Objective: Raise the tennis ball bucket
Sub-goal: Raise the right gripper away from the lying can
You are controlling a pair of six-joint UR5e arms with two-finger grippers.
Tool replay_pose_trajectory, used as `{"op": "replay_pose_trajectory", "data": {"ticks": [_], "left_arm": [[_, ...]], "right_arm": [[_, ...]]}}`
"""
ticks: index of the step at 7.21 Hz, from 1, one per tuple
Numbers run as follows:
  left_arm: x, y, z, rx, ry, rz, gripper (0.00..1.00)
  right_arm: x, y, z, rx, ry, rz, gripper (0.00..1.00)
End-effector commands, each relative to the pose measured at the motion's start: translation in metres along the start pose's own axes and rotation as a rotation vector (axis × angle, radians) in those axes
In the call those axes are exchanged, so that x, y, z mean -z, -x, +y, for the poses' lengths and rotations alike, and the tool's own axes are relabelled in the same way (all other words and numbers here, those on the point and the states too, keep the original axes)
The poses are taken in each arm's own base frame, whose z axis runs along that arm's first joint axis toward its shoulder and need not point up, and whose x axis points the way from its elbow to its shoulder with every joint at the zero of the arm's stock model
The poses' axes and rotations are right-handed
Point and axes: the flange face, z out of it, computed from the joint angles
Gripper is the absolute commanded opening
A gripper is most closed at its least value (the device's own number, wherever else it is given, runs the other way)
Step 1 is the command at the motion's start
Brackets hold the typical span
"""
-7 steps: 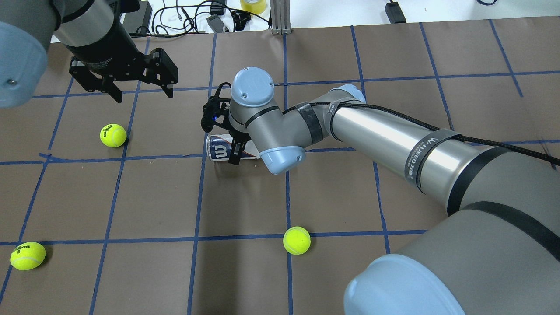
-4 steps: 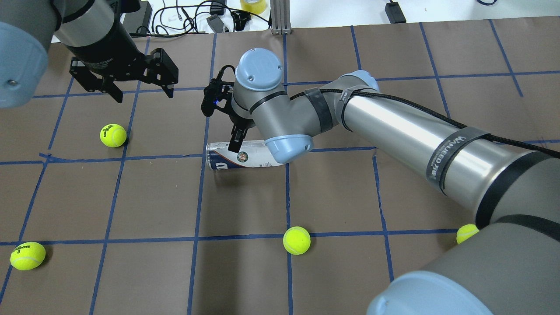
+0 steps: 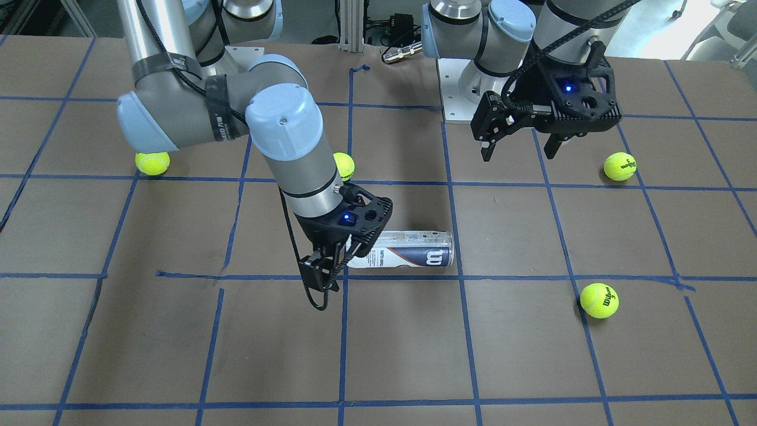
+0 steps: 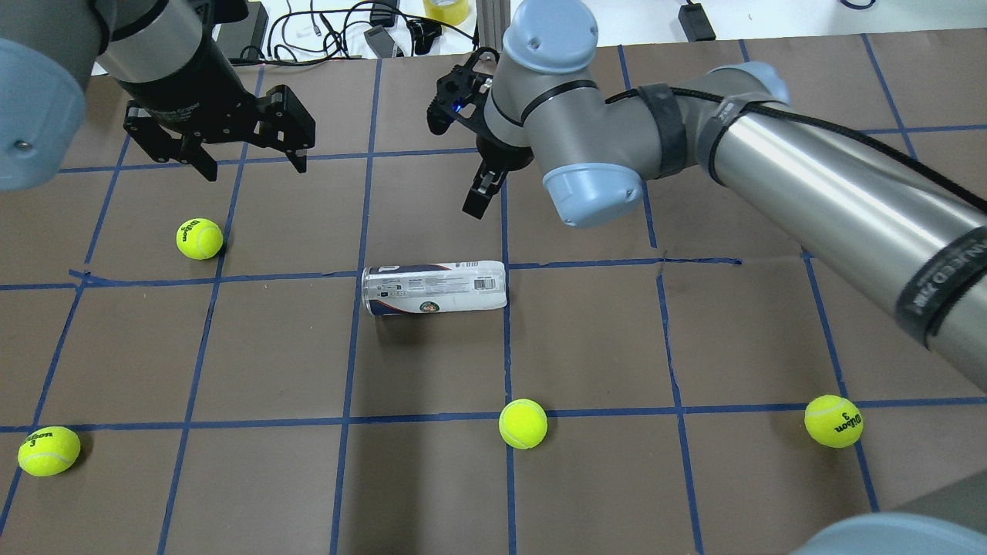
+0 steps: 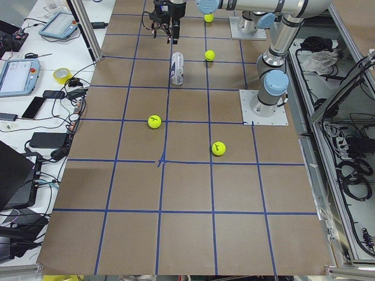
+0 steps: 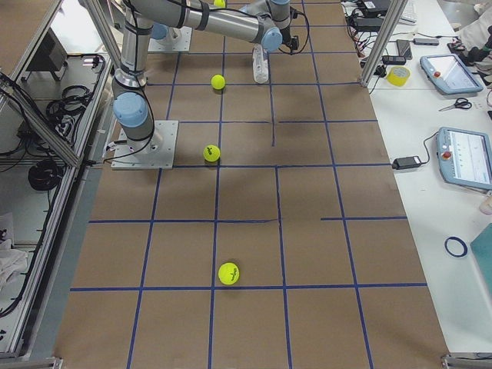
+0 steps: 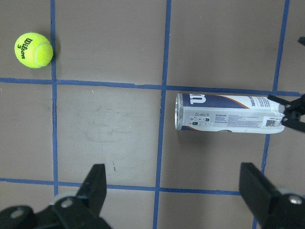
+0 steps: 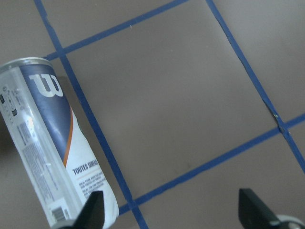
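The tennis ball bucket (image 4: 434,287) lies on its side on the brown table, a clear tube with a white and navy label. It also shows in the front view (image 3: 408,249), the left wrist view (image 7: 228,112) and the right wrist view (image 8: 52,152). My right gripper (image 4: 480,193) hangs above the table just beyond the tube's closed end, open and empty (image 8: 174,214), not touching it. My left gripper (image 4: 250,158) is open and empty, raised over the far left of the table (image 7: 176,191).
Several yellow-green tennis balls lie about: one (image 4: 200,238) near my left gripper, one (image 4: 48,450) at the near left, one (image 4: 523,423) in front of the tube, one (image 4: 833,421) at the near right. Cables and devices (image 4: 331,31) line the far edge.
My right gripper, down around the tube a second ago, has lifted off it and moved back and to the right. The tube rolled slightly nearer and lies free. The left arm has stayed put.
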Motion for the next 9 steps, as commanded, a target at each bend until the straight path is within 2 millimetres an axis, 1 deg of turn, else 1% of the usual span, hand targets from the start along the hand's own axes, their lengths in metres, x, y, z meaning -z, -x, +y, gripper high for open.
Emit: {"op": "replay_pose_trajectory", "data": {"ticks": [1, 2, 3, 4, 5, 7, 8, 9], "left_arm": [[0.000, 0.001, 0.000, 0.003, 0.000, 0.000, 1.00], [0.000, 0.001, 0.000, 0.001, 0.000, -0.001, 1.00], [0.000, 0.001, 0.000, 0.001, 0.000, 0.000, 1.00], [0.000, 0.002, -0.001, 0.003, 0.000, -0.002, 1.00], [0.000, 0.001, 0.000, 0.001, 0.000, -0.006, 1.00], [-0.002, 0.001, -0.003, 0.001, 0.001, -0.003, 1.00], [-0.003, 0.000, -0.004, 0.000, 0.001, -0.003, 1.00], [-0.009, 0.000, -0.008, 0.001, 0.008, 0.001, 1.00]], "right_arm": [[0.054, -0.076, 0.068, -0.229, 0.040, 0.006, 1.00], [0.078, -0.092, 0.087, -0.298, 0.047, 0.027, 1.00], [0.095, -0.086, 0.090, -0.339, 0.055, 0.039, 1.00], [0.114, -0.086, 0.099, -0.487, 0.104, 0.132, 1.00], [0.122, -0.084, 0.103, -0.601, 0.125, 0.168, 1.00], [0.125, -0.090, 0.107, -0.701, 0.112, 0.184, 1.00], [0.126, -0.092, 0.107, -0.708, 0.103, 0.192, 1.00], [0.128, -0.095, 0.110, -0.812, 0.101, 0.212, 1.00]]}}
